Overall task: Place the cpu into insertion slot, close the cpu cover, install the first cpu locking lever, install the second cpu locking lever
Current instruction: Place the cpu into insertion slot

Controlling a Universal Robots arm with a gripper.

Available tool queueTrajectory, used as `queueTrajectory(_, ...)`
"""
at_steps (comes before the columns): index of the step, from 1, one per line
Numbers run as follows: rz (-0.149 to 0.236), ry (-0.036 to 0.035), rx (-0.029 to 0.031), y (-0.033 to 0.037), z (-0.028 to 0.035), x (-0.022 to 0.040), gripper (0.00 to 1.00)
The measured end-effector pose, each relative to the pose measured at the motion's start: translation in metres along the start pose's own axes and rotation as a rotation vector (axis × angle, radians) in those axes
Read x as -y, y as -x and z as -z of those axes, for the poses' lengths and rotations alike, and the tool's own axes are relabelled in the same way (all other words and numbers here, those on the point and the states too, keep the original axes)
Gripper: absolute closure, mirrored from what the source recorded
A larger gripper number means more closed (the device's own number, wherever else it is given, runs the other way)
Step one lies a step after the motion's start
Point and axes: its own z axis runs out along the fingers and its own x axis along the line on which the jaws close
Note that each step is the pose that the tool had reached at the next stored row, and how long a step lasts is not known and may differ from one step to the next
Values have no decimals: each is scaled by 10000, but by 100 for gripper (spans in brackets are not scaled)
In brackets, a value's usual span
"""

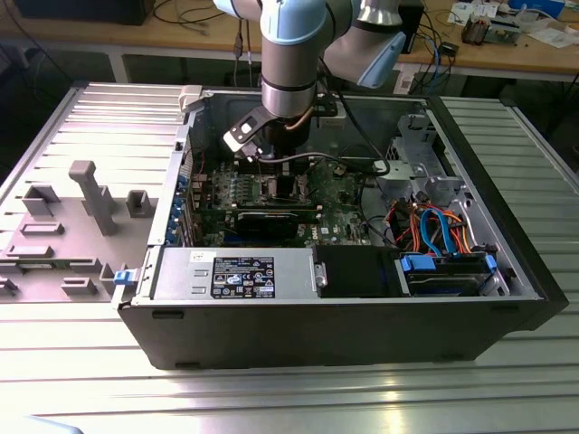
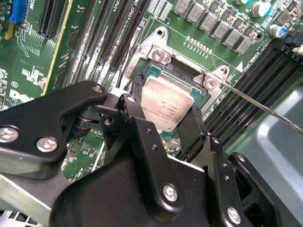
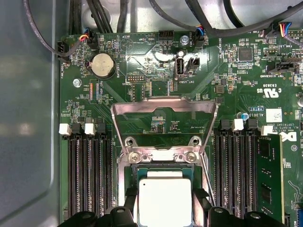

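The cpu (image 3: 163, 198) (image 2: 165, 101), a silver-topped square chip, lies in the insertion slot (image 3: 163, 166) on the green motherboard. My gripper (image 2: 166, 99) (image 3: 164, 202) is part open around the cpu, one black finger beside each of two opposite edges. The cpu cover (image 3: 163, 101), a thin metal frame, stands flipped back from the socket on its hinge. A thin wire locking lever (image 2: 265, 106) (image 3: 207, 177) sticks out loose beside the socket. In the exterior view the gripper (image 1: 274, 161) reaches down into the open computer case over the board.
Long black memory slots (image 3: 87, 179) flank the socket, one holding a memory stick (image 3: 270, 177). A coin battery (image 3: 103, 65) and cables (image 3: 118, 14) lie beyond the cover. The case holds a power supply (image 1: 235, 271) and drive cables (image 1: 434, 226). A grey fixture (image 1: 90, 194) stands at the exterior view's left.
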Motion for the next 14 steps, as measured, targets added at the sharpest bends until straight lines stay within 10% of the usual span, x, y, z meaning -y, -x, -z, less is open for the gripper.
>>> queueTrajectory(14, -1, 3, -3, -1, 22, 0, 32)
